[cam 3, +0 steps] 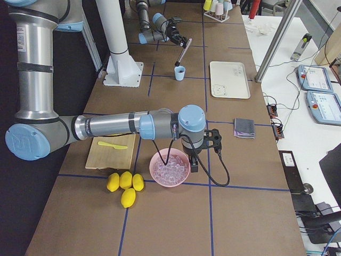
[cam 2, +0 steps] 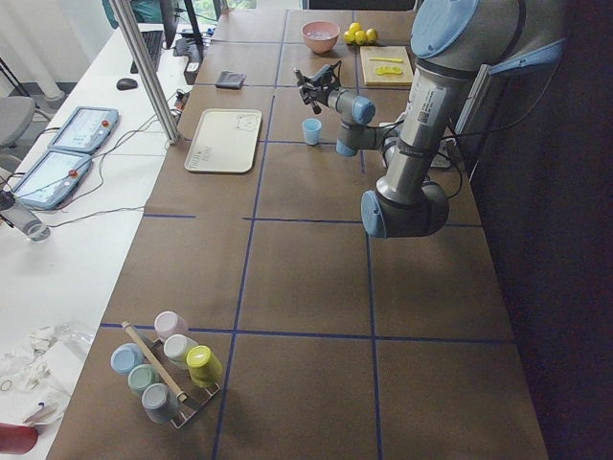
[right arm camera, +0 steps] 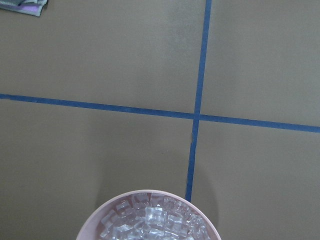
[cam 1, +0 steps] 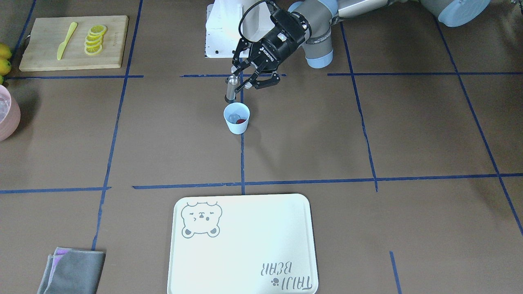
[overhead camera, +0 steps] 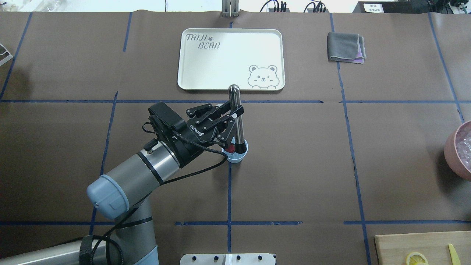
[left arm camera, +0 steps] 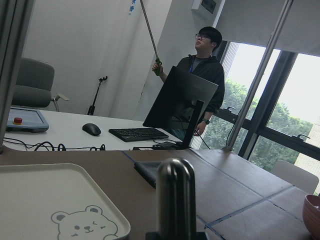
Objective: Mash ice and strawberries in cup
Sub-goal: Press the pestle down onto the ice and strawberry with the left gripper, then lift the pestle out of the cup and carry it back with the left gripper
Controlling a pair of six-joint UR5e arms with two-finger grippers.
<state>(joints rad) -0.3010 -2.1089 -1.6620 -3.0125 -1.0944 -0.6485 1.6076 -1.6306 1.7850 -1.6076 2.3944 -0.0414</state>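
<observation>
My left gripper [overhead camera: 237, 115] is clamped on the silver metal muddler rod [overhead camera: 235, 99], long axis near upright, black tip in the air well above the pale-blue plastic cup [cam 1: 237, 124]. Clear ice cube [cam 1: 233, 117] and red strawberry [cam 1: 242, 121] sit inside, directly below. Next move: carry the muddler clear of the cup, I reckon.

The left arm [overhead camera: 147, 173] is built of silver-grey metal tubes joined by fat round housings. Each housing is closed with a pale blue cap [overhead camera: 106, 191] and ringed by thin black bands. Dark lettering on one grey housing is too small to read. The left gripper [overhead camera: 235, 111] is black, its fingers [overhead camera: 225, 135] thin jointed linkages, with white ROBOTIQ lettering on its body. A boxy black camera block [overhead camera: 164, 115] is fixed at the wrist, with a loose black cable [overhead camera: 206, 167] beside it. The right arm [cam 3: 106, 125] has the same silver tubes and blue caps. The white base plate [overhead camera: 200, 258] carries a row of dark screws.
</observation>
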